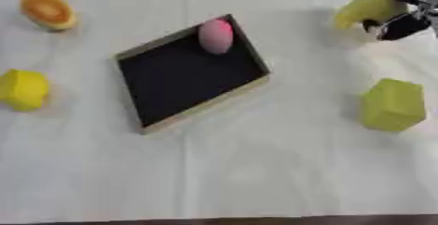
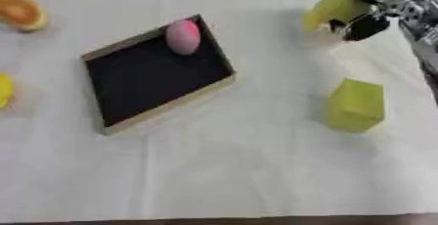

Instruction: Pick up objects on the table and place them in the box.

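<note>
Holding a curved yellow object (image 2: 332,9), possibly a banana, the right hand (image 2: 369,21) appears at the upper right of the frame, its fingers curled round the object's upper end so that the lower tip hangs free and points toward the middle. A shadow on the white table (image 1: 256,170) beneath it suggests the object is lifted clear, though this cannot be confirmed. The left hand shows in neither view.

The box (image 1: 137,55), a shallow tray with a black floor and pale rim, lies askew left of centre, 1 corner toward the top. A pink egg-shaped object (image 1: 215,35) already rests inside, against the upper corner, leaving most of the floor bare; the likely reason for carrying the held object by its end is to lower it lengthwise onto that bare floor.

3 objects remain on the table: a yellow-green block (image 1: 393,104) at the right, well apart from the box; an orange-coloured fruit half (image 1: 48,11) at the upper left; and a yellow object (image 1: 23,89) at the left edge.

Between hand and box the cloth is bare, so the path leftward and downward looks unobstructed. The low rim calls for little clearance.
</note>
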`<act>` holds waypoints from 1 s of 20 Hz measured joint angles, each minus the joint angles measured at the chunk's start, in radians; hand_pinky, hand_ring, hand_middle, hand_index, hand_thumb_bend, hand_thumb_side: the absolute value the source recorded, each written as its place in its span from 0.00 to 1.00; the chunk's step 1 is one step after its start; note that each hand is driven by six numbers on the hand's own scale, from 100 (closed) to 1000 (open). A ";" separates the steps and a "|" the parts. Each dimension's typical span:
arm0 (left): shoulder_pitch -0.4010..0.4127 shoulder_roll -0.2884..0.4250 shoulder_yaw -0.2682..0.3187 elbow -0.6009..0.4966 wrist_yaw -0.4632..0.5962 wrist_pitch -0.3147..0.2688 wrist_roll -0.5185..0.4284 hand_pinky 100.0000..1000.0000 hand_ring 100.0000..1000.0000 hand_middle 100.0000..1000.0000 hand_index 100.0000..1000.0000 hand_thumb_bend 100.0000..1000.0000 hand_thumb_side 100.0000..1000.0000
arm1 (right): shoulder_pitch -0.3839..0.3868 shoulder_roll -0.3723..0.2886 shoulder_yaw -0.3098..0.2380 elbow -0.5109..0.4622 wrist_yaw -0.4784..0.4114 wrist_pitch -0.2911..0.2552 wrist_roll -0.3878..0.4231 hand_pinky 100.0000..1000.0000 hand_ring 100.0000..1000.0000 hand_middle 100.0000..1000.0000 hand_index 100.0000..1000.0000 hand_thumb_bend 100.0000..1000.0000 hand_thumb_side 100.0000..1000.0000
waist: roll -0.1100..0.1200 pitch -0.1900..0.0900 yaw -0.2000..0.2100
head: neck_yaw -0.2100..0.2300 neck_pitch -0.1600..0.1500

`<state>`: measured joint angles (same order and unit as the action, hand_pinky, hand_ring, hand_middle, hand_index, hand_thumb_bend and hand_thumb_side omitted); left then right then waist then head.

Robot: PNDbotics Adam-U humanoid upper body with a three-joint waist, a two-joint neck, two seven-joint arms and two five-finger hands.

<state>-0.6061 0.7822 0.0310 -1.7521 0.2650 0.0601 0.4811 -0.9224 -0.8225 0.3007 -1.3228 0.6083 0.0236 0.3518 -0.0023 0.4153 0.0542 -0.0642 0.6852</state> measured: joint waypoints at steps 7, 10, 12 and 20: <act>-0.010 0.000 -0.014 -0.002 0.000 0.005 -0.011 0.83 0.91 0.89 1.00 0.38 0.58 | -0.120 0.028 0.084 -0.185 -0.032 -0.014 0.068 0.66 0.57 0.46 0.62 0.00 0.00 | -0.006 -0.040 -0.004 | -0.009 0.009; -0.020 0.000 -0.020 -0.006 0.000 0.006 -0.018 0.83 0.91 0.89 1.00 0.38 0.58 | -0.180 0.091 0.136 -0.198 -0.043 -0.019 0.112 0.66 0.57 0.46 0.63 0.00 0.00 | -0.006 -0.049 0.006 | -0.022 0.009; -0.022 -0.001 -0.022 -0.006 0.000 0.008 -0.020 0.83 0.91 0.89 1.00 0.38 0.58 | -0.213 0.140 0.164 -0.194 -0.047 -0.023 0.134 0.66 0.56 0.46 0.63 0.00 0.00 | -0.008 -0.050 0.012 | -0.035 0.009; -0.047 -0.013 -0.028 -0.013 0.000 0.010 -0.028 0.83 0.91 0.89 1.00 0.38 0.58 | -0.284 0.299 0.236 -0.126 -0.068 -0.044 0.167 0.66 0.56 0.45 0.63 0.00 0.01 | -0.022 -0.050 0.045 | -0.073 0.017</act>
<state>-0.6536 0.7694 0.0033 -1.7652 0.2650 0.0700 0.4528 -1.2061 -0.5237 0.5364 -1.4491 0.5408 -0.0207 0.5189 -0.0241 0.3658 0.0989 -0.1376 0.7027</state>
